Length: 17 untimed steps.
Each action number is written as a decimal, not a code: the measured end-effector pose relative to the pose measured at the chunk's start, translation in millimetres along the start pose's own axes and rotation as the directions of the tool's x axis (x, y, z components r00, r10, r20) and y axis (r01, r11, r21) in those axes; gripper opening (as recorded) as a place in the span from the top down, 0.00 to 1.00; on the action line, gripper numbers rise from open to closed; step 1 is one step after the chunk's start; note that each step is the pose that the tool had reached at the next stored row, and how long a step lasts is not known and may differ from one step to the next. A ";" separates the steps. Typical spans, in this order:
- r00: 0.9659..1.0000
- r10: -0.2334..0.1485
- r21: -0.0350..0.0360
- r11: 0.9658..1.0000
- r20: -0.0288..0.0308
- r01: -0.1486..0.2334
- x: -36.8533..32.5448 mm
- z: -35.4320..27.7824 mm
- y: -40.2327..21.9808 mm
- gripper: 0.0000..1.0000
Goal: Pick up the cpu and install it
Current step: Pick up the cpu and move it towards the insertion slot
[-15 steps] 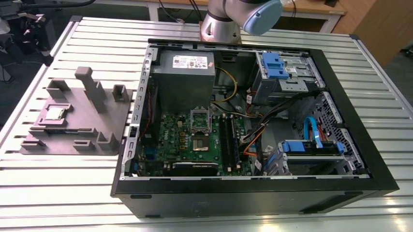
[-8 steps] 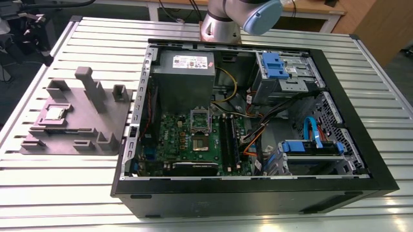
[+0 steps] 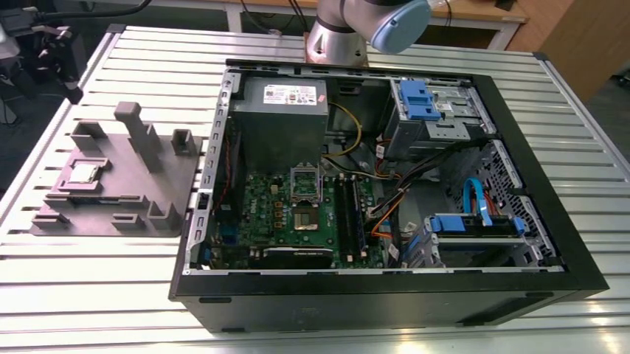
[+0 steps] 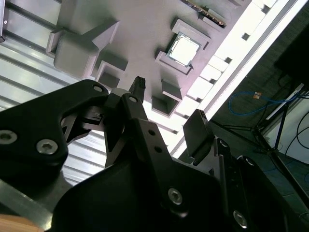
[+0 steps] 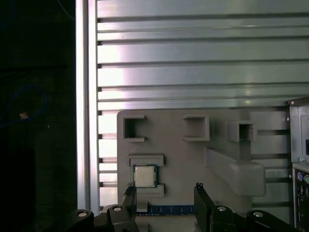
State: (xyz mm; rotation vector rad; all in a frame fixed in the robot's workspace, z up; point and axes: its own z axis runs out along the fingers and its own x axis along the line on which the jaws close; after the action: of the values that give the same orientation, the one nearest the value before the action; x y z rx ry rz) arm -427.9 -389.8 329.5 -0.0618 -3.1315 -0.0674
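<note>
On the grey plate (image 5: 178,157), we see the cpu (image 5: 144,176) seated in a recess; above the plate, the gripper (image 5: 164,189) hangs open, holding nothing.

cpu (image 5: 144,176): silvery-grey top, dark rim
plate (image 3: 182,175): I see plain matte grey
table (image 3: 99,273): silver, ribbed in parallel stripes
case (image 3: 394,299): black shell
board (image 3: 285,214): green
bays (image 3: 418,99): blue fronts
cables (image 3: 480,206): blue, orange, yellow on my feed
gripper (image 4: 169,101): black, silver screw heads
arm (image 3: 340,37): silver, pale blue cap
</note>
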 end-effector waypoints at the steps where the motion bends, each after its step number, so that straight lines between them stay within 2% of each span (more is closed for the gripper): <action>1: 1.000 -0.002 0.000 1.000 0.000 0.002 0.1 1.1 -0.9 0.41; 7: 0.999 -0.038 0.001 0.999 -0.013 0.038 0.5 6.3 -2.9 0.41; 11: 0.999 -0.045 0.001 0.999 -0.013 0.045 5.3 8.0 -3.3 0.41; 17: 0.999 -0.045 0.001 0.999 -0.013 0.045 6.3 8.5 -3.3 0.41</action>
State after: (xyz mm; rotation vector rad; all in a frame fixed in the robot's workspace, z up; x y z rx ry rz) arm -434.4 -392.6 320.9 0.0086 -3.1201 -0.0665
